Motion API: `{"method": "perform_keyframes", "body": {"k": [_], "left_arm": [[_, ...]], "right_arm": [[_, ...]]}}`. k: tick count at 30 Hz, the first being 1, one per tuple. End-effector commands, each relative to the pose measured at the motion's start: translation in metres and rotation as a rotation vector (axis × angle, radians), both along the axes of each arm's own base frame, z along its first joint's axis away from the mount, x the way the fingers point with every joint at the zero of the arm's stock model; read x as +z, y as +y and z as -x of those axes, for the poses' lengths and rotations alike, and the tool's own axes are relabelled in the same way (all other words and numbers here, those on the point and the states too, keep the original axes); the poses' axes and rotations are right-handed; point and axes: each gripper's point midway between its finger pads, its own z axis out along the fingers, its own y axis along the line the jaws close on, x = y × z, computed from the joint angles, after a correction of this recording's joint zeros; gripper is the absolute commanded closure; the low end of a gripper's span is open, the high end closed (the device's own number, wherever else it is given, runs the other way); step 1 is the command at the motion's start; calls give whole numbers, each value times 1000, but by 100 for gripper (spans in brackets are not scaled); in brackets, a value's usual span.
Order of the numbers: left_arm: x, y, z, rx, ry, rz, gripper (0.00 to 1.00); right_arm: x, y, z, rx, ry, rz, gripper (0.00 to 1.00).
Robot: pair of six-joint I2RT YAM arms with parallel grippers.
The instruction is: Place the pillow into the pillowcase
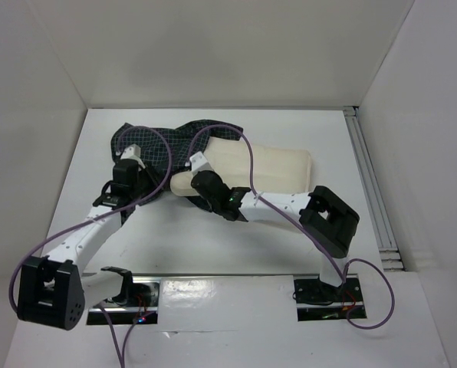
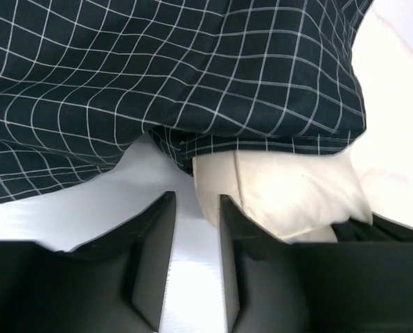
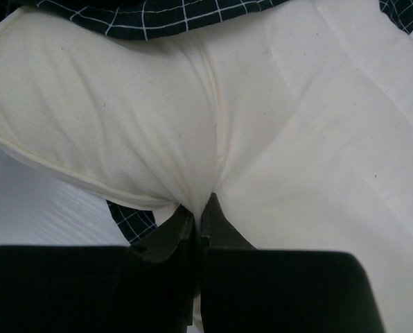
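The cream pillow [image 1: 278, 169] lies across the middle of the table, its left end under the dark checked pillowcase [image 1: 156, 142], which is crumpled at the back left. In the right wrist view my right gripper [image 3: 201, 209] is shut on a pinched fold of the pillow [image 3: 317, 125], with the pillowcase hem [image 3: 151, 17] just above. My left gripper [image 2: 196, 202] stands open just short of the pillowcase edge [image 2: 158, 76]. Only bare table shows between its fingers. A corner of the pillow [image 2: 290, 191] pokes out beside its right finger.
White walls close in the table at the back and both sides. An aluminium rail [image 1: 370, 184] runs along the right edge. Purple cables [image 1: 159, 165] loop over both arms above the cloth. The arm bases [image 1: 320, 295] sit at the near edge.
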Motion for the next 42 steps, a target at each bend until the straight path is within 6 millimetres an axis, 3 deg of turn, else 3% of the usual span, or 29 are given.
{"method": "perform_keyframes", "body": {"k": [1, 4, 10, 18, 24, 29, 32, 33, 36, 39, 40, 42], "left_arm": [[4, -1, -13, 23, -48, 12, 54], [-7, -10, -23, -29, -36, 17, 50], [-19, -6, -40, -2, -17, -15, 48], [-14, -4, -48, 13, -44, -20, 51], [-17, -22, -61, -65, -37, 29, 43], [-10, -25, -70, -73, -51, 36, 35], [-9, -22, -78, -50, -49, 21, 43], [-11, -20, -81, -40, -45, 14, 56], [-15, -19, -84, -39, -33, -3, 72], [-16, -17, -83, -32, -14, -11, 99], [-15, -14, -81, -22, -11, -18, 100], [-8, -14, -80, -26, -26, -23, 100]], "right_arm": [[42, 6, -5, -18, -53, -87, 100], [41, 5, -4, -18, -49, -80, 100], [40, 6, -3, -9, -44, -83, 100], [38, 5, -2, -9, -39, -75, 100], [42, 8, -3, -1, -40, -85, 100], [44, 14, -1, 8, -39, -85, 100], [44, 14, -1, 8, -39, -85, 100], [44, 14, -1, 8, -39, -85, 100], [44, 14, -1, 8, -39, -85, 100], [44, 14, -1, 8, -39, -85, 100], [37, 12, -1, 0, -32, -65, 100], [45, 13, -3, -8, -42, -71, 100]]}}
